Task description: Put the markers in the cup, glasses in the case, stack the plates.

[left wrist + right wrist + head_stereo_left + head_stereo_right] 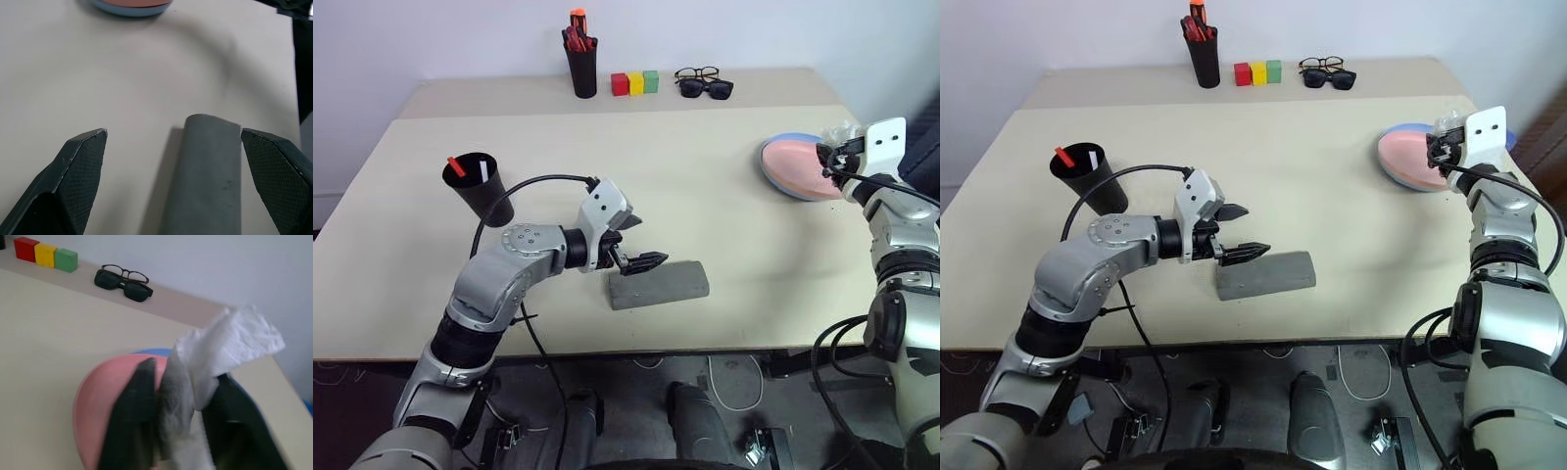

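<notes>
The black cup [480, 188] stands at the left of the table with the red and white markers [470, 168] upright inside it. In front, the grey case [659, 283] lies closed. My left gripper [644, 242] hovers open just over its left end, one finger on each side of it in the left wrist view. At the right the pink plate [795, 169] rests on the light blue plate [790, 138]. My right gripper [185, 368] hangs over their near edge, opening on a crumpled white tissue [230, 340]. The wire-framed glasses [697, 72] lie at the back.
Dark sunglasses [708, 89] lie touching the front of the glasses on the raised back ledge. Red, yellow and green blocks [635, 82] and a slim black pen cup [581, 67] with red-orange pens also stand there. A black cable [524, 186] loops over my left arm.
</notes>
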`<state>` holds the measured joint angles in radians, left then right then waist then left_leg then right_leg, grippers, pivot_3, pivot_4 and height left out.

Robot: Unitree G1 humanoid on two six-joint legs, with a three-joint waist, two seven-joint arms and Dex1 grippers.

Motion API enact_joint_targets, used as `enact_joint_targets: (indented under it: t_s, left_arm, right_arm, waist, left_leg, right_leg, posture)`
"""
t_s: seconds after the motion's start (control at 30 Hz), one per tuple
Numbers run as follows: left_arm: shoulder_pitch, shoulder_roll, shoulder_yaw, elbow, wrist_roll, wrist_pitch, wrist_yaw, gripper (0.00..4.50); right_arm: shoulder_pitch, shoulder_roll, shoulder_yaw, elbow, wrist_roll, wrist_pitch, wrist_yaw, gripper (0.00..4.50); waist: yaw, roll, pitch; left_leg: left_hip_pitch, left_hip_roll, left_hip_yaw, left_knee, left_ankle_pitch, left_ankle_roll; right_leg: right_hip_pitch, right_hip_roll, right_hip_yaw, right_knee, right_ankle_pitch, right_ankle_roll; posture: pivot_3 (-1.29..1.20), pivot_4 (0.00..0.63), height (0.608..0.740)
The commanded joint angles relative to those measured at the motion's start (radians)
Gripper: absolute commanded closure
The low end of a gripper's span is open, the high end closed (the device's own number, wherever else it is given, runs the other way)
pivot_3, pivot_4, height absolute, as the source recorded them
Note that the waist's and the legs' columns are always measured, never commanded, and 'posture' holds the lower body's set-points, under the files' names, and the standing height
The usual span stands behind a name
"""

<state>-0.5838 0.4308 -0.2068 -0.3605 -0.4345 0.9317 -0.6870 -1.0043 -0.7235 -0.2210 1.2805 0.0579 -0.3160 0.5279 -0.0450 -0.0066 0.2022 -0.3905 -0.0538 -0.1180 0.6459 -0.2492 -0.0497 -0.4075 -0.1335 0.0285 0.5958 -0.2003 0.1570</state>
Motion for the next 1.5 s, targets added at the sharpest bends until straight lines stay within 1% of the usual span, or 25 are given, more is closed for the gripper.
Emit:
enact_joint_targets:
  t_s: [0.03,0.17,0.27,0.43,0.53,0.63,0.73,0.83,0.93,1.1,1.27,1.4,1.5]
  left_arm:
    - [0.002,0.003,0.029,-0.051,-0.025,0.011,0.011,0.0]
    - [-0.001,0.003,0.017,-0.04,-0.031,0.008,0.011,0.0]
    - [-0.009,-0.004,0.008,-0.029,-0.03,0.003,0.007,0.0]
    - [-0.021,-0.013,-0.006,-0.002,-0.025,-0.012,-0.01,0.0]
    - [-0.025,-0.018,-0.014,0.01,-0.022,-0.021,-0.019,0.0]
    - [-0.028,-0.022,-0.018,0.016,-0.02,-0.026,-0.023,0.0]
    - [-0.025,-0.02,-0.016,0.012,-0.02,-0.027,-0.026,0.0]
    - [-0.023,-0.015,-0.011,0.009,-0.019,-0.026,-0.028,0.0]
    - [-0.019,-0.009,-0.005,0.001,-0.017,-0.023,-0.025,0.0]
    - [-0.009,0.004,0.012,-0.026,-0.023,-0.005,-0.006,0.0]
    - [0.008,0.018,0.032,-0.058,-0.035,0.021,0.018,0.0]
    - [0.019,0.022,0.045,-0.081,-0.049,0.045,0.034,0.0]
    - [0.027,0.027,0.045,-0.083,-0.053,0.046,0.036,0.0]
  right_arm:
    - [-0.031,-0.008,-0.009,-0.008,-0.007,-0.039,-0.031,1.19]
    - [-0.019,-0.028,-0.047,-0.024,0.032,-0.047,-0.003,1.19]
    - [0.01,-0.052,-0.072,-0.049,0.063,-0.043,0.061,1.19]
    - [0.133,-0.094,-0.101,-0.142,0.137,0.024,0.289,1.19]
    - [0.249,-0.108,-0.121,-0.238,0.205,0.138,0.429,1.19]
    - [0.355,-0.115,-0.127,-0.343,0.243,0.233,0.503,1.19]
    - [0.4,-0.113,-0.127,-0.387,0.253,0.29,0.505,1.19]
    - [0.404,-0.102,-0.117,-0.393,0.248,0.31,0.497,1.19]
    - [0.368,-0.084,-0.099,-0.345,0.224,0.286,0.471,1.19]
    - [0.263,-0.056,-0.071,-0.23,0.183,0.233,0.431,1.19]
    - [0.178,-0.033,-0.056,-0.135,0.141,0.16,0.36,1.19]
    - [0.164,-0.027,-0.057,-0.111,0.137,0.148,0.368,1.19]
    - [0.179,-0.027,-0.068,-0.13,0.157,0.162,0.411,1.19]
  waist:
    - [0.001,0.0,0.0]
    - [0.0,0.0,0.0]
    - [0.0,0.0,0.0]
    - [0.001,0.0,0.0]
    - [0.001,0.0,0.0]
    - [-0.001,0.0,0.0]
    - [-0.007,0.001,0.0]
    - [-0.009,0.001,0.0]
    - [-0.005,0.001,0.0]
    - [-0.004,0.0,0.0]
    - [0.002,0.0,0.0]
    - [0.003,0.0,0.0]
    - [0.001,0.0,0.0]
  left_leg:
    - [0.0,0.0,0.0,0.0,0.0,0.0]
    - [0.0,0.0,0.0,0.0,0.0,0.0]
    - [0.0,0.0,0.0,0.0,0.0,0.0]
    - [0.0,0.0,0.0,0.0,0.0,0.0]
    - [0.001,0.0,0.0,0.0,0.0,0.0]
    - [0.001,0.0,0.0,0.001,0.0,0.0]
    - [0.001,0.0,0.0,0.001,0.0,0.0]
    - [0.002,0.0,0.0,0.001,0.0,0.0]
    - [0.002,0.0,0.0,0.001,0.0,0.0]
    - [0.002,0.0,0.0,0.001,0.0,0.0]
    - [0.001,0.0,0.0,0.001,0.0,0.0]
    - [0.001,0.0,0.0,0.001,0.0,0.0]
    - [0.001,0.0,0.0,0.001,0.0,0.0]
  right_leg:
    - [0.0,0.0,0.0,0.0,0.0,0.0]
    - [0.0,0.0,0.0,0.0,0.0,0.0]
    - [0.0,0.0,0.0,0.0,0.0,0.0]
    - [0.001,0.0,0.0,-0.001,0.0,0.0]
    - [0.002,0.0,0.0,0.0,0.0,0.0]
    - [0.002,0.0,0.0,0.0,0.0,0.0]
    - [0.001,0.0,0.0,0.0,0.0,0.0]
    - [0.002,0.0,0.0,0.001,0.0,0.0]
    - [0.002,0.0,0.0,0.001,0.0,0.0]
    - [0.002,0.0,0.0,0.001,0.0,0.0]
    - [0.001,0.0,0.0,0.001,0.0,0.0]
    - [0.001,0.0,0.0,0.0,0.0,0.0]
    - [0.001,0.0,0.0,0.0,0.0,0.0]
  posture:
    - [0.0,0.15,0.74]
    - [0.0,0.15,0.74]
    - [0.0,0.15,0.74]
    - [0.0,0.15,0.74]
    - [0.0,0.15,0.74]
    - [0.0,0.15,0.74]
    - [0.0,0.15,0.74]
    - [0.0,0.15,0.74]
    - [0.0,0.15,0.74]
    - [0.0,0.15,0.74]
    - [0.0,0.15,0.74]
    - [0.0,0.15,0.74]
    - [0.0,0.15,0.74]
